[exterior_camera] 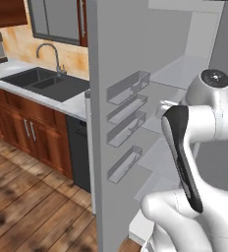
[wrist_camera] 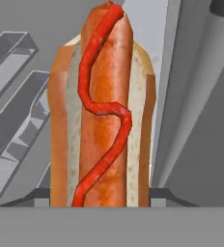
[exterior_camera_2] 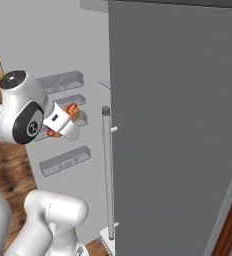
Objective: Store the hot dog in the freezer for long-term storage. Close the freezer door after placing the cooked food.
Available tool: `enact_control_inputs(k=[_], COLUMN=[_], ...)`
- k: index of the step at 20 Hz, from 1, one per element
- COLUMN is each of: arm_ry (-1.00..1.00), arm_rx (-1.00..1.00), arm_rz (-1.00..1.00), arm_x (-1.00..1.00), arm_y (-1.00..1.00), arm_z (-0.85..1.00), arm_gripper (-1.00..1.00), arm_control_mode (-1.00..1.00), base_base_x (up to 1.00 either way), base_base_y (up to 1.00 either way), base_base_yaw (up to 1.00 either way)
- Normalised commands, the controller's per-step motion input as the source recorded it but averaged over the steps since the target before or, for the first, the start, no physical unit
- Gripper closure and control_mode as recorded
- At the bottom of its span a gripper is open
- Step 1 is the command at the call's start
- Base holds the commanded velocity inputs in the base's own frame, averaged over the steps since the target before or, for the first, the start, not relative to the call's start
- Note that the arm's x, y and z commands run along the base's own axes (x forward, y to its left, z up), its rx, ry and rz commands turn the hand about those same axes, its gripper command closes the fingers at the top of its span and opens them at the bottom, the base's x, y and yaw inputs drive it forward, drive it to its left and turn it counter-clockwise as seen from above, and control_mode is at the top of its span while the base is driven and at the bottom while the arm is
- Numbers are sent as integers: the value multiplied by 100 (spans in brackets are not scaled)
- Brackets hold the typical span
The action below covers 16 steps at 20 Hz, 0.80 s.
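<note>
- The gripper [exterior_camera_2: 68, 119] is closed on the hot dog [wrist_camera: 103, 111]; in the hand view the two finger tips [wrist_camera: 39, 195] sit at either side of the bun's lower end.
- In the hand view the hot dog stands lengthwise straight ahead of the gripper, sausage and red topping facing the camera, its far end pointing away from the hand.
- In the right base view the hot dog [exterior_camera_2: 70, 111] shows as a small orange-red piece at the tip of the white hand, held in the air.
- The freezer door [exterior_camera: 118, 123] stands open. Its inner face with the four clear bins [exterior_camera: 127, 87] lies just beyond and to one side of the gripper; in the right base view the hot dog overlaps the second and third bins [exterior_camera_2: 73, 102] from the top.
- In the hand view two of the bins [wrist_camera: 12, 96] pass to the left of the hot dog, apart from it.
- The freezer [exterior_camera: 175, 74] with its pale grey shelves is ahead of the gripper, between the open door and the plain grey door [exterior_camera_2: 178, 125].
- The plain grey door's vertical bar handle [exterior_camera_2: 107, 170] stands near the gripper, on the side away from the bins.
- Well away from the gripper, beyond the open door, are the sink [exterior_camera: 44, 82], the faucet [exterior_camera: 49, 54] and the dark dishwasher [exterior_camera: 79, 152].
</note>
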Motion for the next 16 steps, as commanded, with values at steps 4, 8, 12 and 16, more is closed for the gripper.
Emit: enact_control_inputs(k=[4,8,12,16], arm_ry=[-15,-18,-23,-15], arm_rx=[0,0,0,0], arm_rz=[-10,-11,-11,-7], arm_x=[0,0,4,22], arm_y=[0,0,-1,-1], arm_z=[100,85,67,60], arm_gripper=[100,100,100,100], arm_control_mode=[-100,-100,-100,-100], base_base_x=[0,0,0,0], base_base_y=[0,0,0,0], base_base_yaw=[0,0,0,0])
